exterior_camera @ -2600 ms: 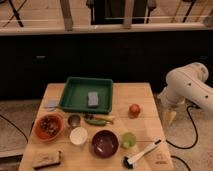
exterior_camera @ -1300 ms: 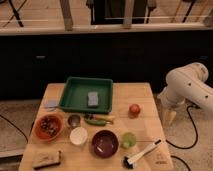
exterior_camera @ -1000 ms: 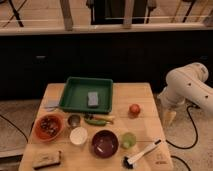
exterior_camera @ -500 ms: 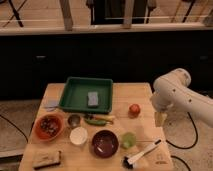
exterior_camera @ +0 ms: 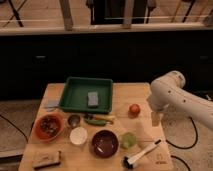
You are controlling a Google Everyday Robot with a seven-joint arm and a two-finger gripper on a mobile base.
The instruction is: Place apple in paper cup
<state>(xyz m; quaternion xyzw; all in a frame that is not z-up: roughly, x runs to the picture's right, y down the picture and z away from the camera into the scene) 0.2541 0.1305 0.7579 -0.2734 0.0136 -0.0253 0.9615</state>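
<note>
The apple is small, round and red-orange. It sits on the wooden table, to the right of the green tray. The white paper cup stands upright near the front, left of the maroon bowl. My gripper hangs down at the end of the white arm, over the table's right edge. It is a little to the right of the apple and apart from it. It holds nothing that I can see.
A grey sponge lies in the tray. An orange bowl, a small metal cup, a green vegetable, a green cup, a black-and-white brush and a brown block lie around the front.
The arm has swung left from beside the table, bringing my gripper over the right edge and close to the apple. Nothing on the table has moved.
</note>
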